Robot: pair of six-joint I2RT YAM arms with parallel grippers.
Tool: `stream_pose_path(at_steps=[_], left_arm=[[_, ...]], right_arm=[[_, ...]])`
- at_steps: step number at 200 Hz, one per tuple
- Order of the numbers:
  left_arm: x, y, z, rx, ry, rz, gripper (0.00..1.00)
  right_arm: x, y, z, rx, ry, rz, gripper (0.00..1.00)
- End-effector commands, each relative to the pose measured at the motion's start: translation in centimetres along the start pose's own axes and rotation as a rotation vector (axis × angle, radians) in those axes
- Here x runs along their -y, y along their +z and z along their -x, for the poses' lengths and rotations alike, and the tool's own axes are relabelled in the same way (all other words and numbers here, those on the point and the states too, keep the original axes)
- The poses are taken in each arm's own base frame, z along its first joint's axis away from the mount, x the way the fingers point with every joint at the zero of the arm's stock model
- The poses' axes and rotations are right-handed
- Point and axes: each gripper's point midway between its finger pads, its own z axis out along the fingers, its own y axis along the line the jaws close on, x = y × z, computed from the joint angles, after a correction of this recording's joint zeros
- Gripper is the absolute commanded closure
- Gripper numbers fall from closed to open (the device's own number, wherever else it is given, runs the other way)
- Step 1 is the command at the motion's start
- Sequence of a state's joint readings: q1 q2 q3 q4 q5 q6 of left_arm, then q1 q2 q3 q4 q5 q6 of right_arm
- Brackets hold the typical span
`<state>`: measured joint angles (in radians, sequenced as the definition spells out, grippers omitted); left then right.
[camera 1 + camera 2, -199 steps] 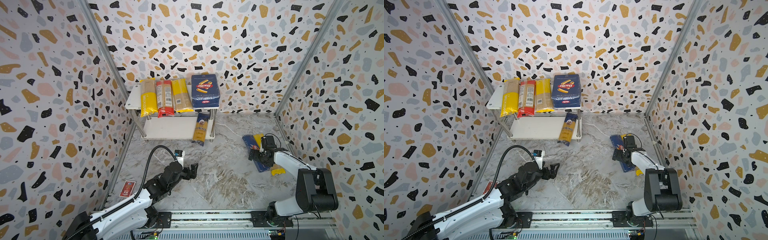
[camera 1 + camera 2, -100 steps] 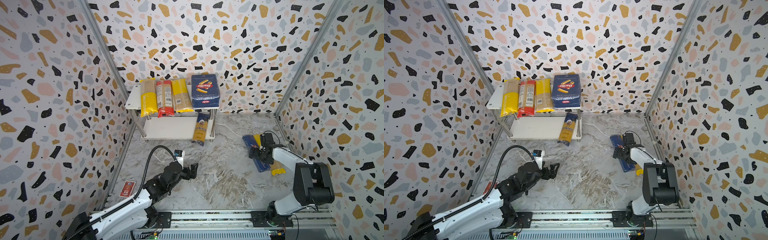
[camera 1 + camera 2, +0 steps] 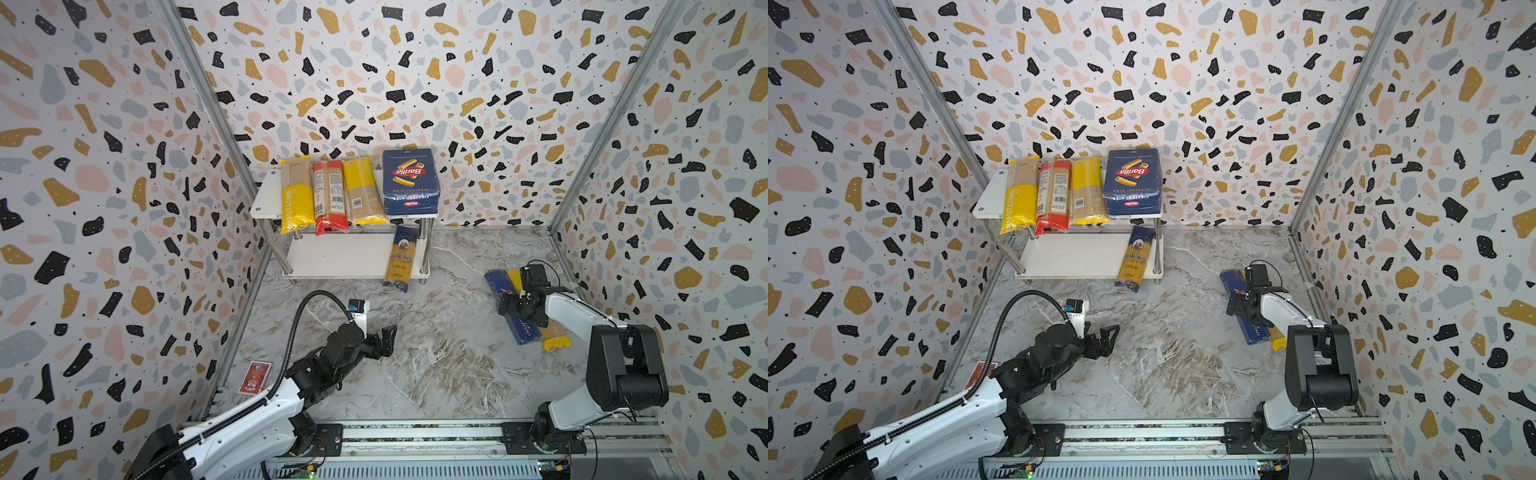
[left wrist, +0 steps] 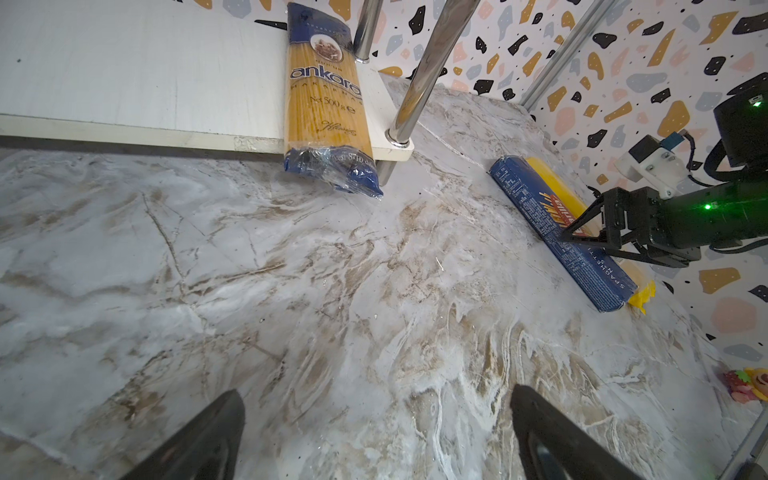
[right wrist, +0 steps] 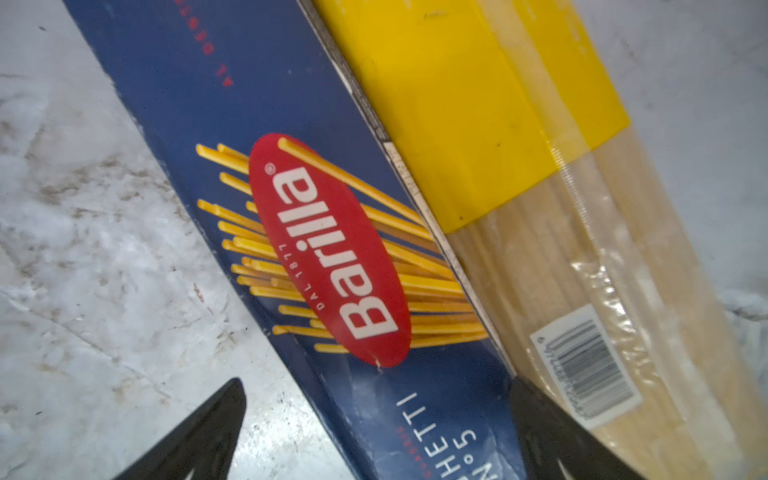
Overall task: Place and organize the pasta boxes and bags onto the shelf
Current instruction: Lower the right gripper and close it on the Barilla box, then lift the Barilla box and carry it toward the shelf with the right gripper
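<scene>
The shelf [image 3: 266, 195] stands at the back. Its top board holds the PASTATIME bag [image 3: 297, 195], a red-ended bag [image 3: 330, 197], a yellow-ended bag [image 3: 361, 191] and the wide rigatoni box [image 3: 409, 183]. The ankara bag [image 3: 400, 259] lies on the lower board and overhangs its front edge [image 4: 324, 95]. On the floor at the right, the long spaghetti box [image 5: 291, 208] lies beside another yellow-ended bag [image 5: 540, 249]. My right gripper [image 5: 376, 386] hangs open just above that box, its jaws straddling the box's width [image 3: 515, 303]. My left gripper [image 4: 374, 390] is open over bare floor at centre-left [image 3: 388, 336].
A small red card [image 3: 255, 376] lies on the floor by the left wall. Patterned walls close in three sides. A metal rail [image 3: 415, 436] carries both arm bases along the front edge. The shelf's chrome posts [image 4: 419, 79] stand near the ankara bag.
The right arm has shifted slightly over the spaghetti box. The left arm has not moved, and both grippers stay open.
</scene>
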<state>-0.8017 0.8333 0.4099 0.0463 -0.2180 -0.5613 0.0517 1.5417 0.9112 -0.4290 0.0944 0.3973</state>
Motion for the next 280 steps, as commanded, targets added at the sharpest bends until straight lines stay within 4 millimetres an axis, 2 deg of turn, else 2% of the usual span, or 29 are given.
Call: stream_pose_path(at_steps=[1, 74, 118, 145, 200, 252, 280], left_arm=[[0.6, -0.1, 0.6, 0.030, 0.009, -0.028, 0.01], [0.6, -0.2, 0.5, 0.028, 0.015, -0.030, 0.00], [0.6, -0.4, 0.7, 0.036, 0.006, -0.033, 0.00], [0.7, -0.5, 0.8, 0.038, -0.002, -0.037, 0.00], [0.7, -0.7, 1.1, 0.040, -0.015, -0.036, 0.00], [0.8, -1.3, 2.0, 0.056, -0.021, -0.030, 0.00], [0.6, -1.8, 2.4, 0.065, -0.022, -0.015, 0.00]], right_arm=[[0.6, -1.1, 0.7, 0.002, 0.009, -0.036, 0.01], [0.6, 1.6, -1.3, -0.079, -0.012, -0.029, 0.01], [0.4, 1.9, -2.0, -0.093, -0.024, -0.011, 0.01], [-1.3, 1.8, -2.9, -0.121, -0.057, 0.055, 0.01], [-5.5, 1.4, -6.3, -0.151, -0.173, 0.071, 0.01], [-5.7, 2.6, -7.9, -0.182, -0.179, 0.068, 0.00], [-5.7, 3.0, -8.2, -0.193, -0.183, 0.072, 0.10]])
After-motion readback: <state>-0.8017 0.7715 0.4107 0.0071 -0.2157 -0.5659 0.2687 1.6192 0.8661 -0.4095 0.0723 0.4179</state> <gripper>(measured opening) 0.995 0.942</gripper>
